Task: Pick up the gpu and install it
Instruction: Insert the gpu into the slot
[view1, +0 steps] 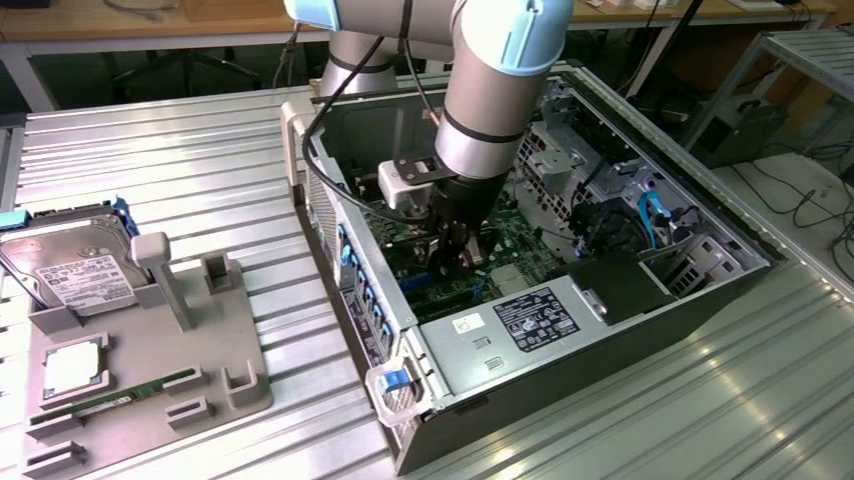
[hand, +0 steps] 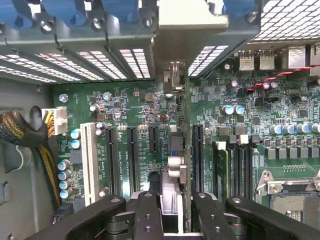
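My gripper (view1: 454, 255) reaches down into the open computer case (view1: 601, 330), low over the green motherboard (hand: 135, 105). In the wrist view the two black fingers (hand: 147, 215) stand on either side of the gpu (hand: 174, 172), a thin card seen edge-on, and are shut on it. The card stands on its edge above the board, between two black expansion slots (hand: 132, 155). Its far end reaches the case's rear wall by the slot openings (hand: 172, 77). I cannot tell whether the card's edge sits in a slot.
A grey fixture tray (view1: 234, 330) on the exterior view's left holds a silver hard drive (view1: 74, 265), a chip (view1: 74, 365) and a green memory stick (view1: 120, 397). Inside the case are a power supply (view1: 534, 320), a braided cable bundle (hand: 20, 130), memory slots (hand: 235, 165) and a processor socket (hand: 295, 195).
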